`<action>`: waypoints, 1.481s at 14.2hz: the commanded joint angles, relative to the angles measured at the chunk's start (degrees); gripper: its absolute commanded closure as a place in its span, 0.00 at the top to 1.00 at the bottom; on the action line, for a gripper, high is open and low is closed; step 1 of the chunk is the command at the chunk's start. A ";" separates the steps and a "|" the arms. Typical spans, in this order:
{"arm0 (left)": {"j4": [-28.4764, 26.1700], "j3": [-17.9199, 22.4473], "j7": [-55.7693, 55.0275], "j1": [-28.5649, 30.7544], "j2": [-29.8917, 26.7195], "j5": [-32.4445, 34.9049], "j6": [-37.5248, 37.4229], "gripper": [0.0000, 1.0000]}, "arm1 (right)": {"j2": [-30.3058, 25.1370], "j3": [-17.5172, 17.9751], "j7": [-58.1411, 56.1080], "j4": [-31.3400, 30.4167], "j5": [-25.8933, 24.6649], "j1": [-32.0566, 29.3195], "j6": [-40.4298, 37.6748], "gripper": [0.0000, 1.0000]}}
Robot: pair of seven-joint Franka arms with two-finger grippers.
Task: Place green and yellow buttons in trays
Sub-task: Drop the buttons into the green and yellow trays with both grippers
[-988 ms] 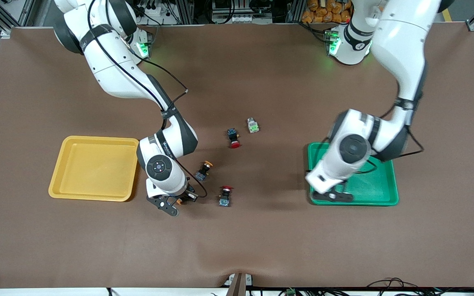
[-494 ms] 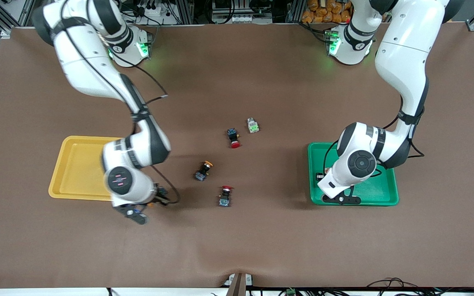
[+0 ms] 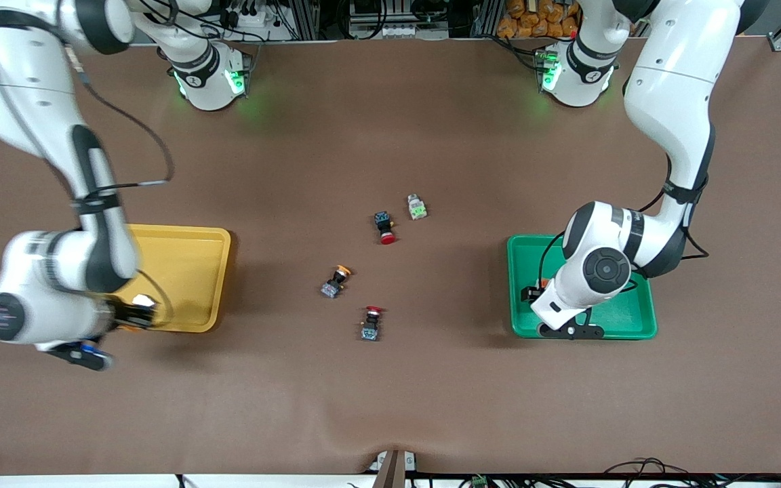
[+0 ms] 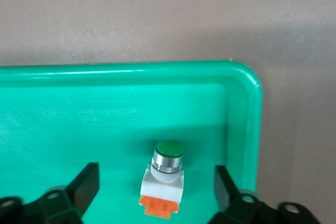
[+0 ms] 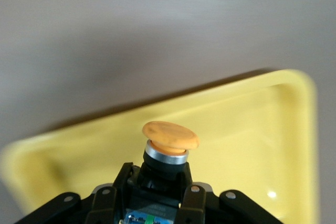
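Observation:
My right gripper (image 3: 134, 313) is shut on a dark-bodied button with an orange-yellow cap (image 5: 170, 136), held between the fingers (image 5: 193, 198) over the near edge of the yellow tray (image 3: 187, 271), which also shows in the right wrist view (image 5: 252, 129). My left gripper (image 4: 156, 187) is open low over the green tray (image 4: 247, 108), at its corner toward the table's middle (image 3: 519, 251). A white-bodied button with a green cap and orange block (image 4: 164, 179) lies in the tray between the jaws, touching neither. On the table lie a second yellow-capped button (image 3: 335, 281) and a white-grey button with green (image 3: 417, 206).
Two dark switches with red caps lie on the brown mat: one (image 3: 384, 227) beside the white-grey button, one (image 3: 371, 322) nearer the front camera than the yellow-capped one. The trays sit at opposite ends of the table.
My right arm has swung from the table beside the yellow tray to over that tray's near edge, carrying the yellow-capped button. My left arm has shifted a little and settled over the green tray.

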 commanded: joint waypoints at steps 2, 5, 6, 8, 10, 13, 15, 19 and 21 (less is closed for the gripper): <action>-0.94 -3.18 -1.71 -0.93 -3.89 -0.22 -1.05 1.00 | -3.52 1.93 -13.61 -7.39 0.12 -8.47 0.56 0.13; -0.85 -8.27 -9.34 -1.11 -6.09 -0.14 -3.15 1.00 | -4.92 1.93 -15.84 -9.67 0.12 -8.85 0.04 0.72; -1.11 -10.65 -11.45 -1.11 -6.44 -0.14 -4.90 1.00 | -5.10 1.93 -15.49 -9.68 0.21 -8.58 -0.05 1.00; -1.20 -15.13 -15.93 -1.89 -6.36 0.30 -6.15 1.00 | -5.45 3.15 -15.05 -9.33 0.38 -8.32 -1.71 1.00; -1.20 -15.68 -21.03 -6.18 -6.18 0.65 -6.15 1.00 | -6.33 5.52 -11.82 -9.15 0.91 -7.71 -2.60 1.00; -2.42 -15.59 -24.73 -12.07 -5.83 0.74 -6.24 1.00 | -6.51 8.51 0.21 -9.24 0.91 -4.03 -2.60 1.00; -4.79 -15.68 -26.41 -14.28 -6.36 1.35 -6.15 1.00 | -6.51 8.70 7.59 -9.24 2.57 -0.16 -2.51 1.00; -12.78 -16.12 -26.68 -16.22 -10.04 2.32 -2.66 1.00 | -6.16 8.61 23.06 -7.05 7.85 8.27 -1.90 1.00; -15.86 -16.03 -26.85 -18.06 -9.96 2.32 2.88 1.00 | -5.72 8.52 29.48 -5.73 8.90 12.32 -1.03 1.00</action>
